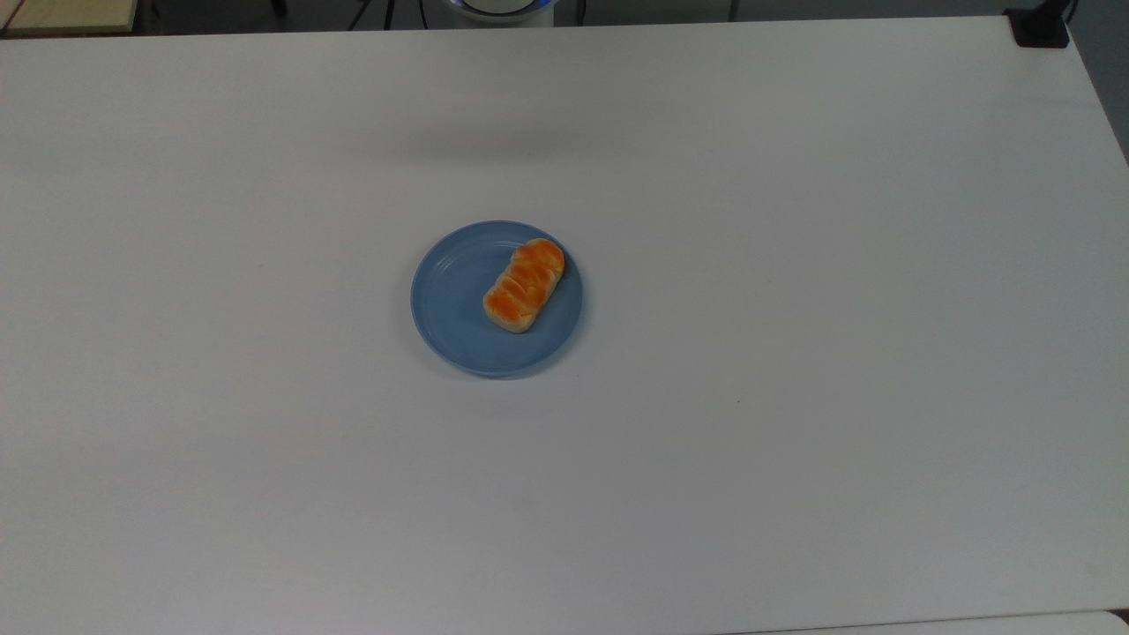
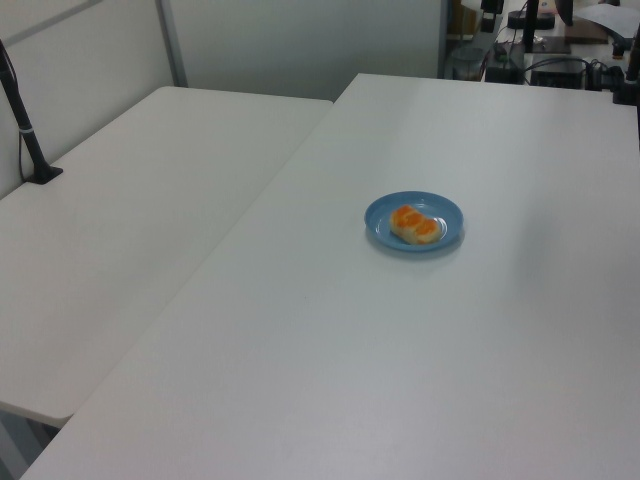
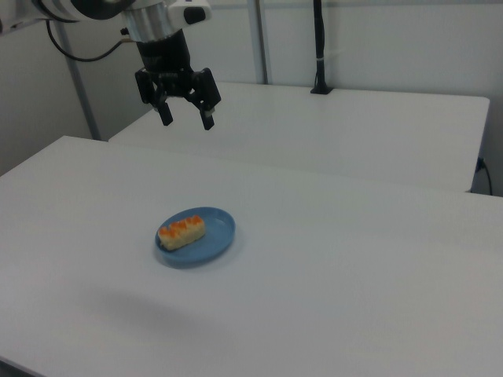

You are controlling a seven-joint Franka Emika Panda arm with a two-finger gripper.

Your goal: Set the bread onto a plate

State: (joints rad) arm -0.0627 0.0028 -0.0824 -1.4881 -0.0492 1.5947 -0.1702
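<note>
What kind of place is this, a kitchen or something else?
Likely a robotics lab, not a kitchen: bare white tables, a black two-finger gripper hanging open, and one round blue plate holding an oblong orange-topped bread.

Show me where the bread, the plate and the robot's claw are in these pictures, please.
bread (image 1: 524,285), top view, on its glossy orange top.
plate (image 1: 445,304), top view, on the bare blue surface beside the bread.
gripper (image 3: 187,119), right view, midway between its two open fingertips, high above the table.
</note>
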